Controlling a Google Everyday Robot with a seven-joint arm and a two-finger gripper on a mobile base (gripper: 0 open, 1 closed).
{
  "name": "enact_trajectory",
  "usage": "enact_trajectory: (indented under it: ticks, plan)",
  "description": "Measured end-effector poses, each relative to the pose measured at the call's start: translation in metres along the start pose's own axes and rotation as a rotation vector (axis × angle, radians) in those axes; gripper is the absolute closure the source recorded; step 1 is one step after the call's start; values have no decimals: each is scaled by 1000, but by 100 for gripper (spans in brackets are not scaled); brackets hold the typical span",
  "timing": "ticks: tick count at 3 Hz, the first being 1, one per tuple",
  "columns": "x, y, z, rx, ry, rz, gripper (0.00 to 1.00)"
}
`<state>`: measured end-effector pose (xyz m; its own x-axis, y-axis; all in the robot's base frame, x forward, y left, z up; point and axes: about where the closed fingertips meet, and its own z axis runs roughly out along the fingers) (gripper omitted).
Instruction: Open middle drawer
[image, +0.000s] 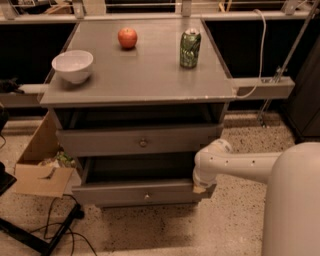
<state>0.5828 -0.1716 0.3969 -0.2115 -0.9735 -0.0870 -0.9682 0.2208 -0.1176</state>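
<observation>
The middle drawer is the lower of the two grey fronts I can see, with a small round knob at its centre. It stands pulled out, and its dark interior shows behind the front. My gripper points down at the right end of that front, at its top edge, well to the right of the knob. The white arm reaches in from the right. The drawer above also stands slightly out from the cabinet.
On the cabinet top are a white bowl, a red apple and a green can. A cardboard box sits on the floor to the left, with cables and a black stand leg at the front left.
</observation>
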Motion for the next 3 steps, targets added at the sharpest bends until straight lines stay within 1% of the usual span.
enact_trajectory:
  ticks: [1,2,3]
  plan:
    - [0,0,1,0,0,0,100]
    - [7,12,-2,-18,2,4,100]
    - [7,27,-9,-42,0,-4,100]
